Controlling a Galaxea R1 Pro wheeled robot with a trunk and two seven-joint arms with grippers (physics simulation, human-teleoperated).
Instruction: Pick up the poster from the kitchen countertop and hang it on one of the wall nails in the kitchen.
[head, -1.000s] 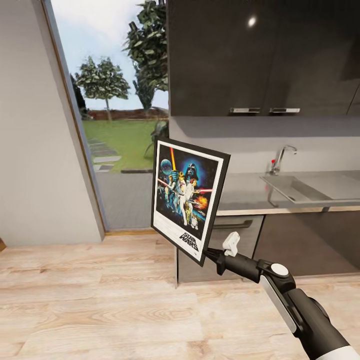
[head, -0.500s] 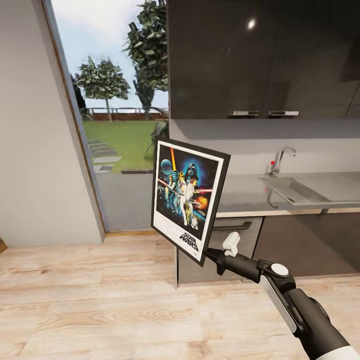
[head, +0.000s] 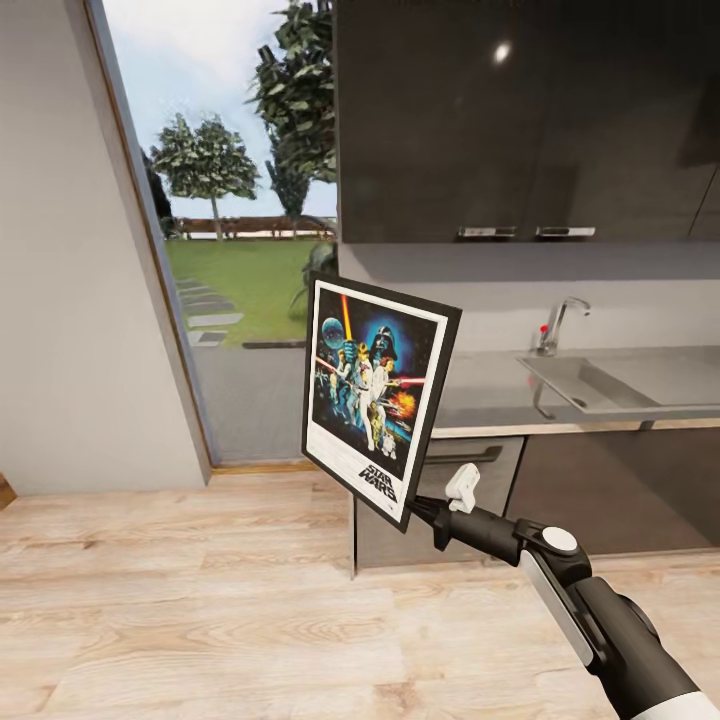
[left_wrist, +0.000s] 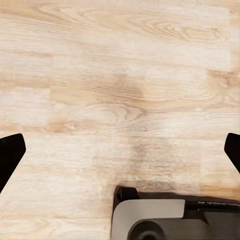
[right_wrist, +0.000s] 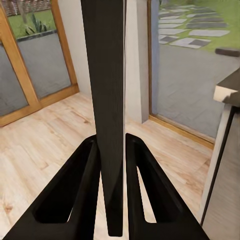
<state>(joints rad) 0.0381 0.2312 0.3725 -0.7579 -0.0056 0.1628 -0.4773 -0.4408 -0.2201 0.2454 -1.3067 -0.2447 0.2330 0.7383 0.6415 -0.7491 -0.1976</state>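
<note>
The black-framed poster (head: 375, 395) with blue space-film art and "STAR WARS" lettering hangs upright in the air, tilted a little, in front of the end of the grey countertop (head: 480, 385). My right gripper (head: 420, 508) is shut on its lower right corner. In the right wrist view the poster (right_wrist: 110, 90) stands edge-on, and the right gripper (right_wrist: 111, 141) has its black fingers (right_wrist: 82, 190) pressed on both faces. My left gripper (left_wrist: 120, 152) is open and points down at the wooden floor (left_wrist: 120, 75), holding nothing.
A sink (head: 600, 378) and chrome faucet (head: 558, 320) sit in the countertop at right, under dark wall cabinets (head: 520, 110). At left stands a grey wall (head: 70, 300) beside a tall glass door (head: 240, 250) to a garden. Light wood floor (head: 200, 620) spreads below.
The background has slid slightly in the head view: the cabinet handles sit lower, so the camera moved. The poster and right arm keep their place in the picture.
</note>
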